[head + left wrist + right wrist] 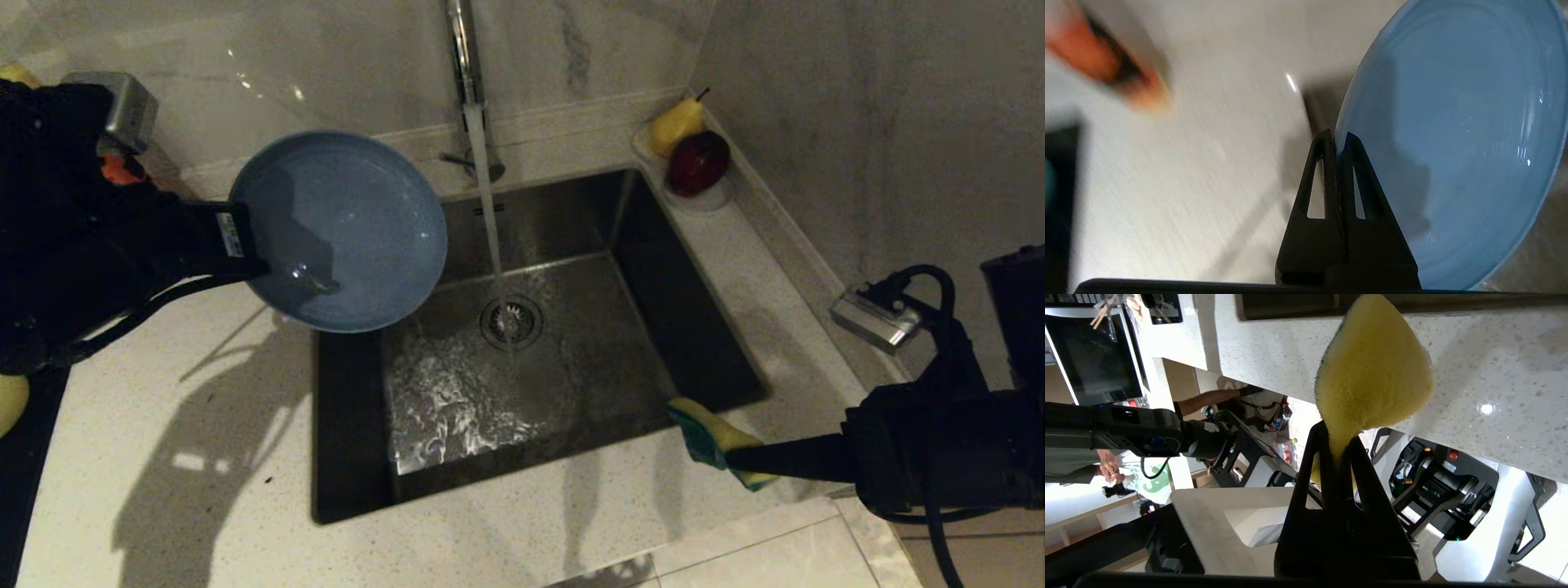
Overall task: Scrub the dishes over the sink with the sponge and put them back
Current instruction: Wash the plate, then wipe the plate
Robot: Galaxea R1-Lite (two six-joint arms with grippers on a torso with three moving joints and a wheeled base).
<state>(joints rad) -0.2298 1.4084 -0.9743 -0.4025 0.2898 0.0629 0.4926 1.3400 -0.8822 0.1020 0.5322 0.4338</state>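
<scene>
At the left of the head view, the left hand [273,273] is clamped tight on the rim of the wide light-blue matte plate [343,229], its thin black fingers [1349,171] pinching the edge with one on each face. The plate is held tilted, its hollow face turned up toward the camera, over the upper-left corner of the large square brushed-steel sink [571,245] and the speckled pale stone bench [204,490] beside it. Drops of water glint on the plate's inner face.

In the middle of the frame, the tall chrome tap [464,57] runs a thin stream of water [490,212] down onto the round drain strainer [511,320], and the basin floor around it is wet and rippled.

At the upper right corner of the sink, a small white dish [694,198] on the bench carries a yellow pear [678,124] and a dark red fruit [698,162].

At the lower right of the frame, the right hand [739,457] is squeezed shut on the small oblong sponge [710,433], yellow on one face and green on the other. The sponge hangs just over the sink's lower-right corner, at the bench edge, well apart from the plate.
</scene>
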